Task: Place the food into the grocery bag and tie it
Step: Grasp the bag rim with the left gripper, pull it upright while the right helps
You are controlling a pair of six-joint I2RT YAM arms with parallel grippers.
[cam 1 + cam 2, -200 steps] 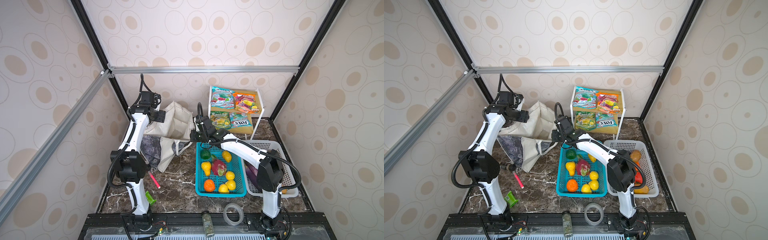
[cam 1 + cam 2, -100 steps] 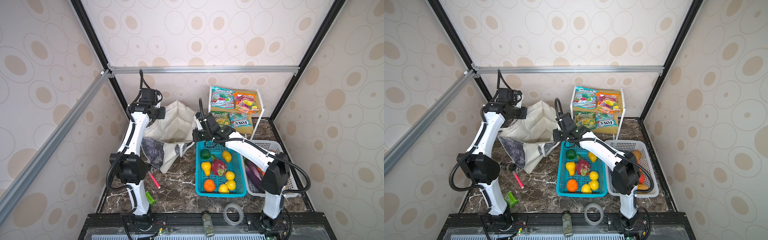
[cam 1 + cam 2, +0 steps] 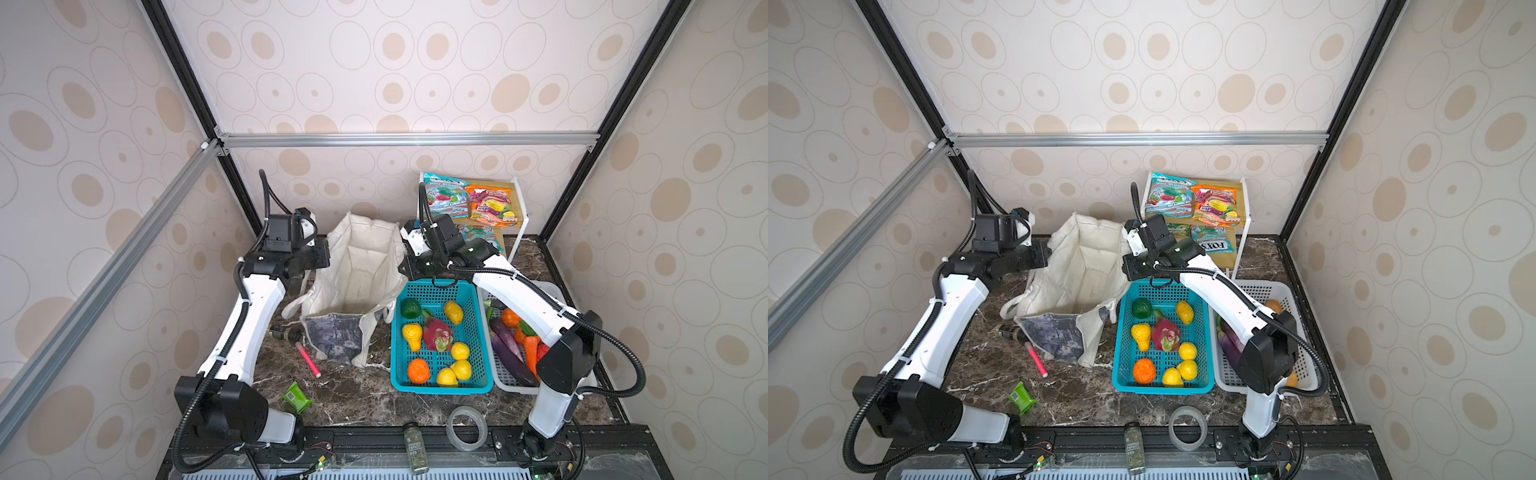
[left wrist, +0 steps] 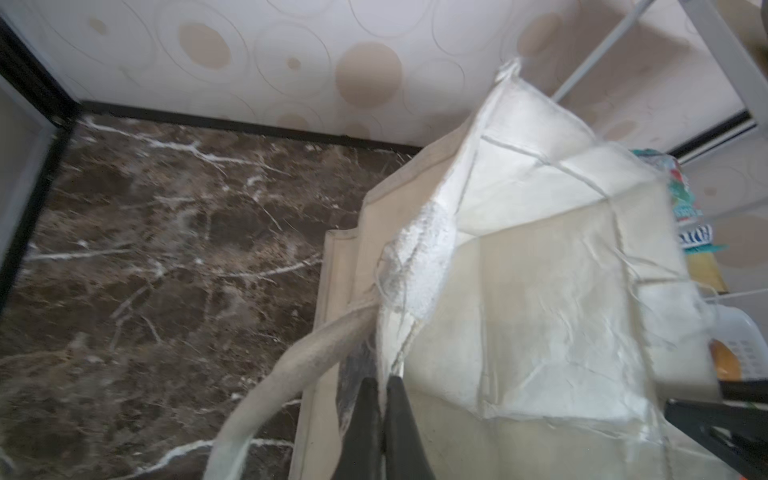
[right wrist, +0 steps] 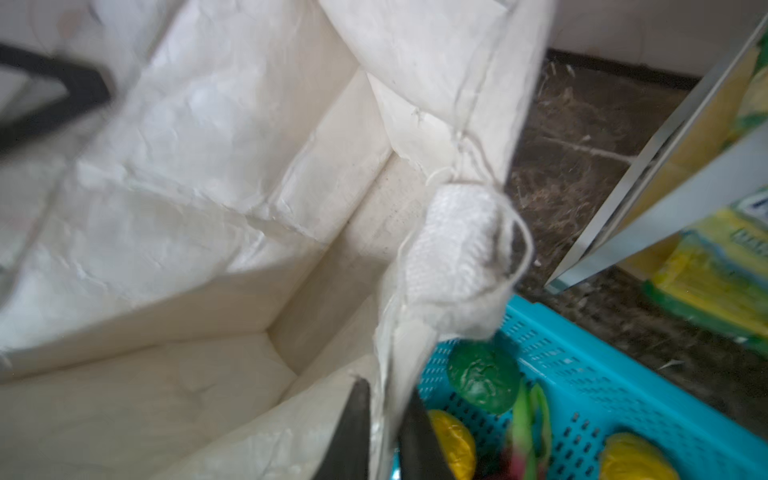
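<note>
Currently the grocery bag (image 3: 357,266) stands on the bench (image 3: 374,395) just left of the blue basket (image 3: 440,291), its mouth stretched left to right. The left end effector (image 4: 383,382) is clamped on its left rim. The right end effector (image 5: 384,395) straddles the right rim with jaws slightly apart; whether it grips, I cannot tell. The food (image 3: 436,336) lies in the basket, just near-right of the right end effector, the nearer arm. Against the earlier frames, the slumped bag now stands open.
</note>
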